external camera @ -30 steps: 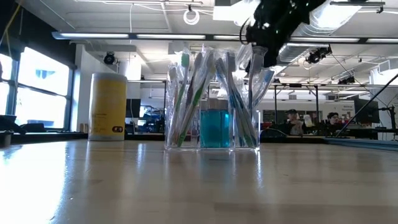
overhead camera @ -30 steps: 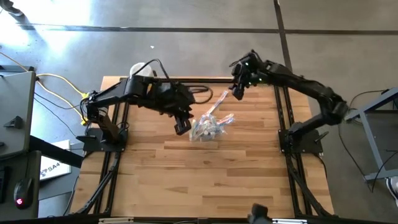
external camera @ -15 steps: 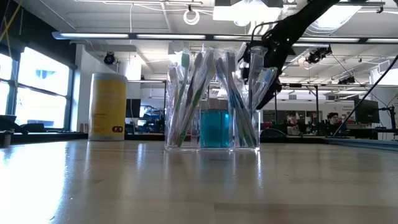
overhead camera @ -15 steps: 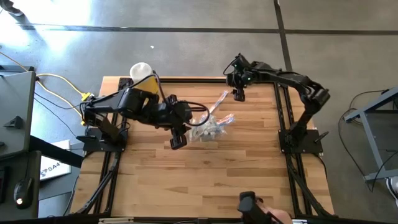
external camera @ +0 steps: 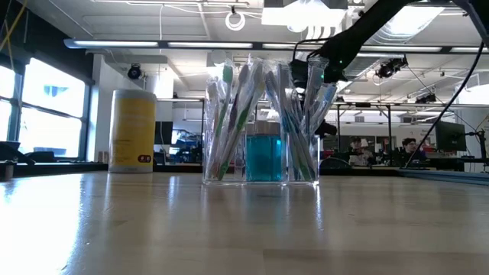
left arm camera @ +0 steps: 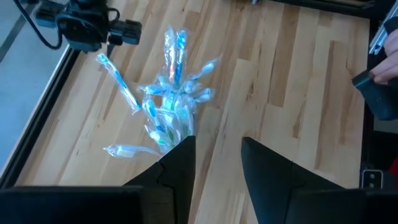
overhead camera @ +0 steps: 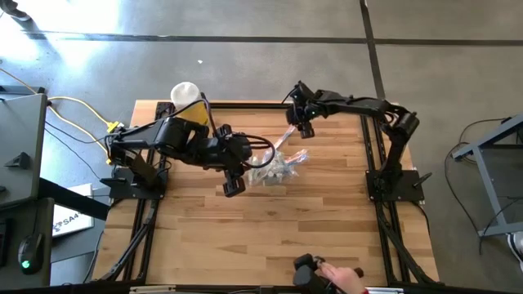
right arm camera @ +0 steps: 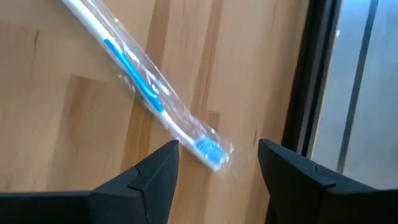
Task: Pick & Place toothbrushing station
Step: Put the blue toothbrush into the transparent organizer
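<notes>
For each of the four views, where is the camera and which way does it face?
High: overhead, straight down on the table, both arms, clear container.
Low: table height, level at the container, yellow bottle; an arm enters from above.
Left wrist: on the left arm, past the left gripper, open, onto the toothbrushes.
Right wrist: on the right arm, past the right gripper, open over one wrapped toothbrush.
All but the right wrist view show the container.
</notes>
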Controlling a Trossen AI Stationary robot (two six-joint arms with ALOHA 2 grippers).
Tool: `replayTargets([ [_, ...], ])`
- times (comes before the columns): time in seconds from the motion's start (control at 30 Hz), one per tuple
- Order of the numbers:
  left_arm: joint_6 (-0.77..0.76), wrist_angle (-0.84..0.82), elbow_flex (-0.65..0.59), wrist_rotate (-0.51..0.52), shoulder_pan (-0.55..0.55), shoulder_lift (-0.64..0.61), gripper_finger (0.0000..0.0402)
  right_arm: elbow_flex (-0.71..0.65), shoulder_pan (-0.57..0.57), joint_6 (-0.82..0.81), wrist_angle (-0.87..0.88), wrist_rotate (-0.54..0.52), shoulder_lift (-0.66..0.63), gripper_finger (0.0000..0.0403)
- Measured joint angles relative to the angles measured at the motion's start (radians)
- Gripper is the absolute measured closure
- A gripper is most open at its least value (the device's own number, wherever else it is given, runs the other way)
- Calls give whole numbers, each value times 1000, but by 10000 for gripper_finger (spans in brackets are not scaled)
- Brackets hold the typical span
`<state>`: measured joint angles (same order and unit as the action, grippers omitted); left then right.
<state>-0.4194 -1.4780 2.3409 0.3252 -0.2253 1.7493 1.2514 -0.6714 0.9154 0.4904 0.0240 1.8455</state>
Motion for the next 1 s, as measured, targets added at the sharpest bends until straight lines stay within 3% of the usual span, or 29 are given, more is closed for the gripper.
replayTargets([
  [0.6, 24, -47, 0, 3, 0, 0, 278, 19, 41, 175, 19, -150, 206, 190],
  [0.87, 37, -51, 0, 11, 0, 0, 278, 19, 54, -154, 91, -164, 207, 190],
  [1.0, 45, -51, 0, 11, 0, 0, 278, 20, 52, -224, 92, -121, 207, 190],
])
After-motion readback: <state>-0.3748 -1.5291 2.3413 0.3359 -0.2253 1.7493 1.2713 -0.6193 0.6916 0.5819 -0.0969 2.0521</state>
